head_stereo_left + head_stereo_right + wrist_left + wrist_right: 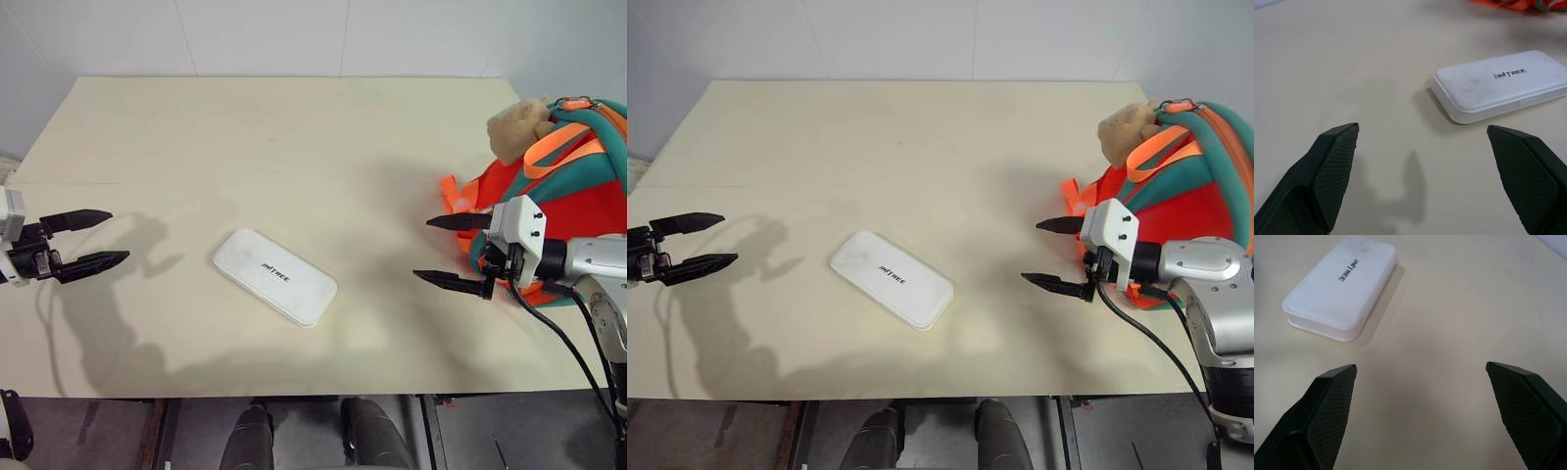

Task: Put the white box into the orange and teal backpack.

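White box (275, 276) lies flat mid-tabletop (294, 137), well apart from the orange and teal backpack (558, 186) at right. Looks stiff, slick, light; pinch across its short edges. Left claw (86, 239) and right claw (453, 252) both spread wide, empty.

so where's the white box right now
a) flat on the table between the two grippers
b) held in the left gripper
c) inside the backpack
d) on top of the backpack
a: the white box lies flat on the table, apart from the open left gripper and the open right gripper, with the backpack off at the table's right edge.
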Robot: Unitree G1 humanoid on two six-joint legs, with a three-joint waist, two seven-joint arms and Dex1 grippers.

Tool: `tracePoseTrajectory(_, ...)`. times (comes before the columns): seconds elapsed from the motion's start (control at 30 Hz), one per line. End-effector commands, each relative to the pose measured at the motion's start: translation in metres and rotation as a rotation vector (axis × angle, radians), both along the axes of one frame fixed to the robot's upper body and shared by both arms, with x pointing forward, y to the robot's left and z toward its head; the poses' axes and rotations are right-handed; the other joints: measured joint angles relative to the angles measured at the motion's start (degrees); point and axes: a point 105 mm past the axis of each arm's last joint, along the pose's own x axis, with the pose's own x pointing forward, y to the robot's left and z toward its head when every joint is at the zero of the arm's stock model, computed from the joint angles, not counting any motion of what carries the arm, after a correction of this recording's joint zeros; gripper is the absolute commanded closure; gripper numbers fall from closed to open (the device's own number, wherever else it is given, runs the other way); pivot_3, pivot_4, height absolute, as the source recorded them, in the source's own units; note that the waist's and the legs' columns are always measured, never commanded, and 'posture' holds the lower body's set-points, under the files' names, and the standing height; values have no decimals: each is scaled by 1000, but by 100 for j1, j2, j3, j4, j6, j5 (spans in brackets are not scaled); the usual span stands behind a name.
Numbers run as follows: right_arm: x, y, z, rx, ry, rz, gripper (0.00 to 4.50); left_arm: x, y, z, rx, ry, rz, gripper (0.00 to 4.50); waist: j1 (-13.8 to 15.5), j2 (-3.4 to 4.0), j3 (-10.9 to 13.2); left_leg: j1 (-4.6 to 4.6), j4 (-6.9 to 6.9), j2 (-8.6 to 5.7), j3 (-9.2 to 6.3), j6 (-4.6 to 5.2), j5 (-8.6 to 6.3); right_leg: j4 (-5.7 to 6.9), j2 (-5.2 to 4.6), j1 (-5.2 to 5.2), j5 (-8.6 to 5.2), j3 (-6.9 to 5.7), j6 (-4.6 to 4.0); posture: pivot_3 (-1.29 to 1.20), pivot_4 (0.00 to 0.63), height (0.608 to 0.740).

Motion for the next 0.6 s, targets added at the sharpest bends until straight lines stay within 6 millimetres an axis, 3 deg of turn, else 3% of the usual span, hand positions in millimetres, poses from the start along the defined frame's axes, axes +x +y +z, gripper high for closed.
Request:
tracePoseTrajectory(0.03, -3, 10, 12, 43, -58, 25, 30, -8, -1, 10, 27, -5, -62, 0, -4, 0, 0, 0, 0, 0, 0, 0, 0, 0, 0, 1, 0, 0, 0, 0, 150, 740)
tracePoseTrajectory(0.23, 1, 12, 8, 47, -49, -13, 30, -4, -6, 12, 12, -14, -63, 0, -2, 0, 0, 0, 0, 0, 0, 0, 0, 1, 0, 0, 0, 0, 1, 0, 150, 740)
tracePoseTrajectory(0.6, -2, 42, 4, 84, -44, 10, 30, 23, -21, 6, 37, -55, -14, 0, -6, -1, 0, 0, 7, 0, -1, 0, 0, 6, 1, 1, 2, 1, 3, 0, 150, 740)
